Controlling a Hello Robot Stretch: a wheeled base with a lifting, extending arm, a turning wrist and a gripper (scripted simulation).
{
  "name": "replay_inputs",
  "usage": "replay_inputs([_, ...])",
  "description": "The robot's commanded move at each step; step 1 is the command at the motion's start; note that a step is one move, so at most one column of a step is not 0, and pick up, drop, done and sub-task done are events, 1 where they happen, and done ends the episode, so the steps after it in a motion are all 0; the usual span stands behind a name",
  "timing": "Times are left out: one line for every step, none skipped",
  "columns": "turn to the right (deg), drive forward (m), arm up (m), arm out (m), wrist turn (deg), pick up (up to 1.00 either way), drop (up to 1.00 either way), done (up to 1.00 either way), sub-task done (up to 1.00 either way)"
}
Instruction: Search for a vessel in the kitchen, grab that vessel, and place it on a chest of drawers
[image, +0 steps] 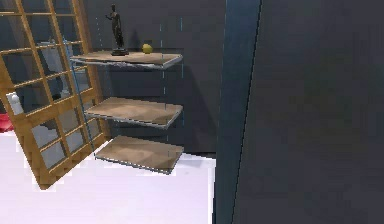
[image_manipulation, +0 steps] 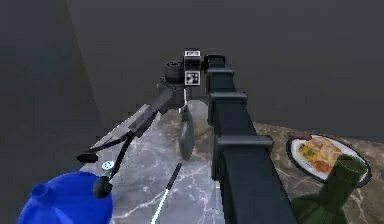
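The arm (image_manipulation: 236, 135) reaches over the marble counter (image_manipulation: 150, 150), apparently to bring the gripper (image_manipulation: 95, 170) near the blue round vessel (image_manipulation: 62, 202) for a grab; I cannot tell whether it holds anything.

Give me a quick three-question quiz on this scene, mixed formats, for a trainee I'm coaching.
1. True or false: the statue stands on the bottom shelf.
2. What lies on the marble counter to the right of the arm? A) plate of food B) laptop C) book
3. Fill in: the round vessel at the arm side view's bottom left is ____ in colour.

Key: 1 false, it stands on the top shelf; 2 A; 3 blue.
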Motion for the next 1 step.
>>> replay_inputs([0.0, 0.0, 0.0, -0.3, 0.0, 0.0, 0.0, 0.0, 0.0])
